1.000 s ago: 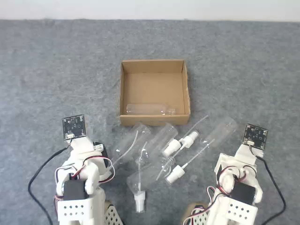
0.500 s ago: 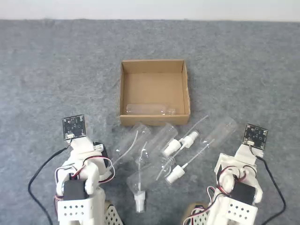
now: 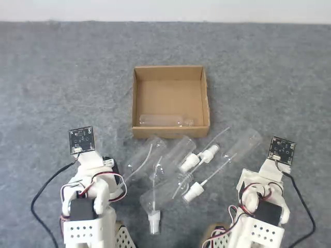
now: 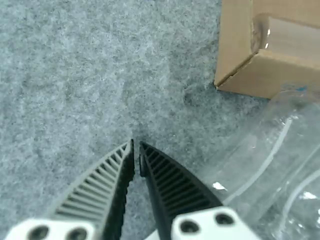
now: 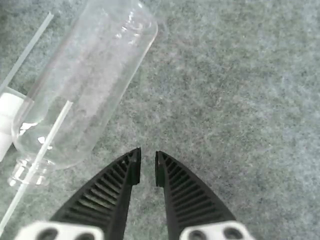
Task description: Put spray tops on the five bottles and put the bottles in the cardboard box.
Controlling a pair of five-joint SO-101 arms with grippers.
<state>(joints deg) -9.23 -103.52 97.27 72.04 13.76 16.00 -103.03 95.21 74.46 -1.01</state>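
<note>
Near-left of the grey felt mat [image 3: 51,77] I've got the left arm [image 3: 89,191] folded back, left gripper [image 4: 136,145] pressed together, empty. Mid: brown cardboard box [image 3: 170,132] w/ one clear plastic bottle [image 3: 160,120] inside; loose clear bottles [image 3: 146,155] & white spray tops [image 3: 190,163] lie in front of it. Right arm [image 3: 264,201] folded back too, right gripper [image 5: 147,154] nearly closed, empty, near a loose bottle.

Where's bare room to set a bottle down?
Bare carpet flanks the cardboard box on both sides and beyond its far wall. The box floor behind its one bottle is free. Crowded: loose bottles and spray tops between box and arms.
</note>
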